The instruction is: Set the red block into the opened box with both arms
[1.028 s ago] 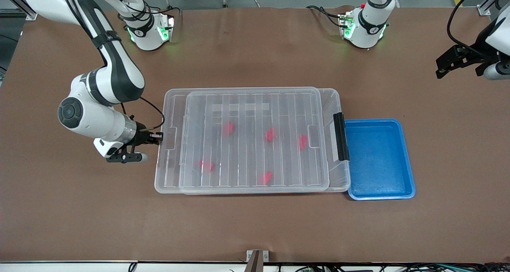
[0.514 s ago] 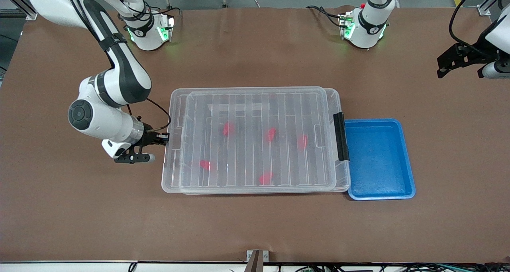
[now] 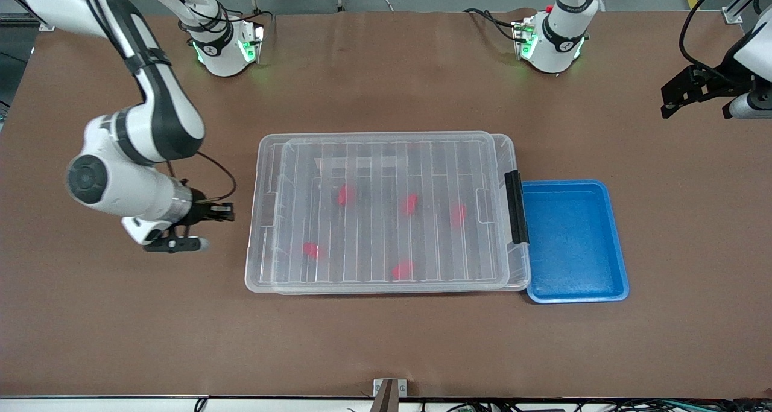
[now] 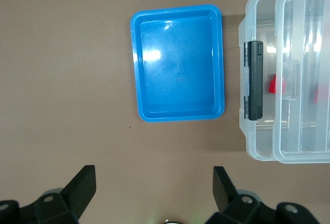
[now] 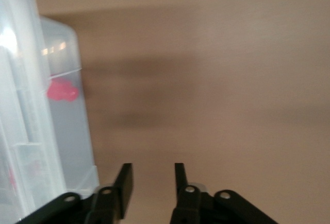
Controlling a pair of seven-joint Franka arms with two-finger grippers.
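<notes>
The clear box (image 3: 510, 152) lies mid-table with its ribbed lid (image 3: 386, 158) flat over nearly all of it. Several red blocks (image 3: 345, 195) show through the lid, inside the box. My right gripper (image 3: 230, 213) is well above bare table, just off the box's end toward the right arm, open and holding nothing. In the right wrist view its fingers (image 5: 153, 166) stand apart beside the box wall (image 5: 62, 54), with one red block (image 5: 62, 91) behind it. My left gripper (image 3: 666, 104) waits open in the air at the left arm's end, fingers (image 4: 154, 170) wide over bare table.
A blue tray (image 3: 573, 237) with nothing in it touches the box's end by the black latch (image 3: 515, 207); the left wrist view shows the blue tray (image 4: 178, 62) and the latch (image 4: 254, 80) too. A metal bracket (image 3: 389, 391) sits at the table edge nearest the camera.
The right gripper pushed the lid toward the left arm's end, then opened, let go of the lid's end and drew back. The left arm stayed put.
</notes>
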